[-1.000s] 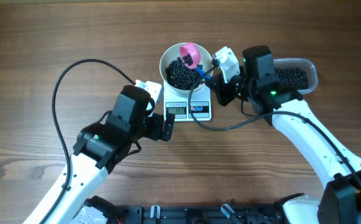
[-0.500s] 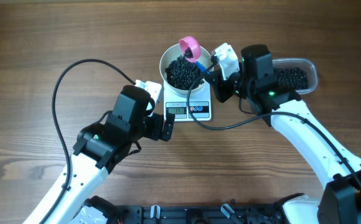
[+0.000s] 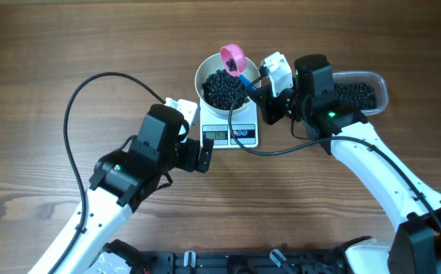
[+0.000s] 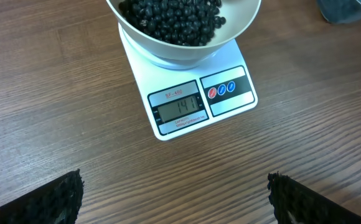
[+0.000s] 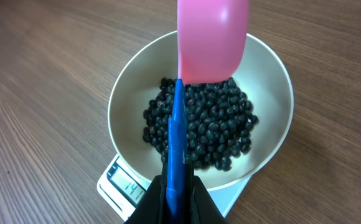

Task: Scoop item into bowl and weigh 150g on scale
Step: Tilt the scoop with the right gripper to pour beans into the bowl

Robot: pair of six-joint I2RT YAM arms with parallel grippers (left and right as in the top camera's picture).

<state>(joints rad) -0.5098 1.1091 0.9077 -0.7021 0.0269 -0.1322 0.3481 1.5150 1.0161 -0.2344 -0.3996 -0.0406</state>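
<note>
The white bowl (image 3: 204, 72) is set on the scale (image 3: 245, 139) in the upper middle of the overhead frame. It is wider than the scale, so its rim overhangs the platform on both sides, and only the front strip with the display (image 4: 179, 110) and three small buttons is left uncovered. A reading of 141 is shown there. The black beans (image 3: 220, 90) are heaped in the bowl's hollow, and a band of bare white wall is left below the rim all round.

A pink scoop (image 5: 211, 40) is held above the far rim of the bowl, and its blue handle (image 5: 177, 134) is clamped between the closed right fingers (image 5: 146, 210) at the bottom edge of the right wrist frame. To the right of the bowl, at the upper right of the overhead frame, a clear tub (image 3: 379, 82) with more beans is partly hidden behind the right arm.

The left fingers (image 4: 50, 202) are spread wide apart and hold nothing. They are seen in the lower corners of the left wrist frame, with bare wooden surface (image 3: 46, 46) between them and the scale's front edge. Open wood is seen across the upper left of the overhead frame, crossed only by a looping black cable (image 3: 68, 122).
</note>
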